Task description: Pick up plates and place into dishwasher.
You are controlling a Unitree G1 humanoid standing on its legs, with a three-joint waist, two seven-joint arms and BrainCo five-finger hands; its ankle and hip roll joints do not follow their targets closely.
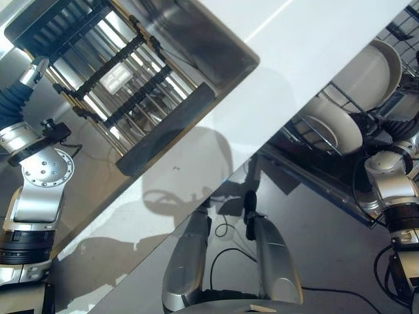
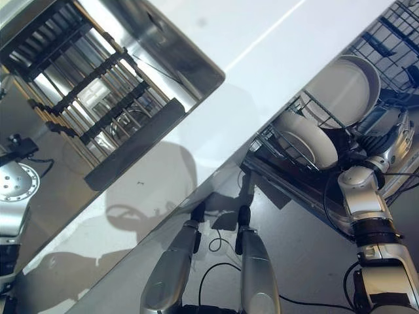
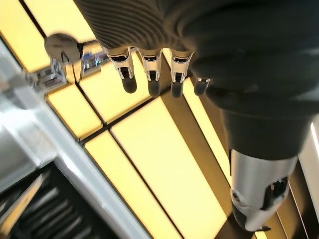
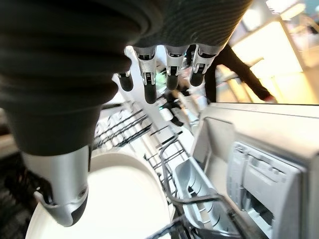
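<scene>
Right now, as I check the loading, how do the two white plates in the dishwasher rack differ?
The farther plate shows its broad concave face with a raised rim; the nearer plate shows mostly its rounded edge. The farther plate looks larger in the view and sits deeper in the rack; the nearer plate sits closer to the white counter. Both are white and stand on edge between the wires. The right hand is open beside them.
</scene>
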